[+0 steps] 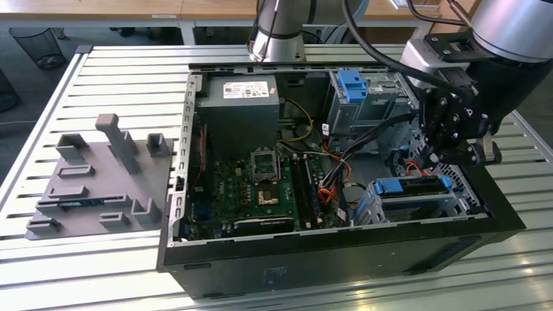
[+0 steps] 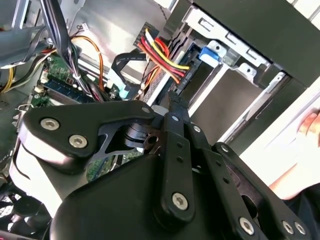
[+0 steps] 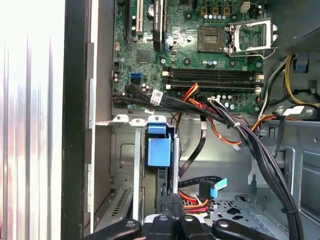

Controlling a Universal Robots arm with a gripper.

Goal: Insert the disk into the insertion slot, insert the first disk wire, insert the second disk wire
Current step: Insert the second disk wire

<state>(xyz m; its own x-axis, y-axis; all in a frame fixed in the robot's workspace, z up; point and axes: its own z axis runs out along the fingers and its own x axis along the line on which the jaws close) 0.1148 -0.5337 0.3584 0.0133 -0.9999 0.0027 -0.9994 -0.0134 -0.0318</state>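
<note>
Slatted counter [image 1: 112, 65] under open case [image 1: 346, 259]; disk [image 1: 413, 186] seated in slot [image 1: 379, 206], first step seemingly done; pincer [image 2: 172, 100] closed just above slot at red-yellow wire [image 2: 160, 52], grip unclear; blue-tipped wire [image 3: 216, 189] loose beside slot.

Robotics lab: slatted aluminium bench [image 1: 112, 71], open computer case [image 1: 346, 253], desks [image 1: 129, 10] behind.

Exterior view, counted for you: one open computer case [image 1: 346, 259] with one motherboard [image 1: 250, 188], one processor socket [image 1: 261, 157], one grey power supply [image 1: 237, 107], and two drive cages, namely one taller grey cage [image 1: 376, 103] with one blue tab [image 1: 351, 83] and one insertion slot [image 1: 415, 206], plus one disk [image 1: 413, 186]. Outside the case you can count one grey fixture plate [image 1: 95, 188], one mesh waste bin [image 1: 39, 42], two robot arms [image 1: 509, 26] and one gripper [image 1: 467, 155].
</note>
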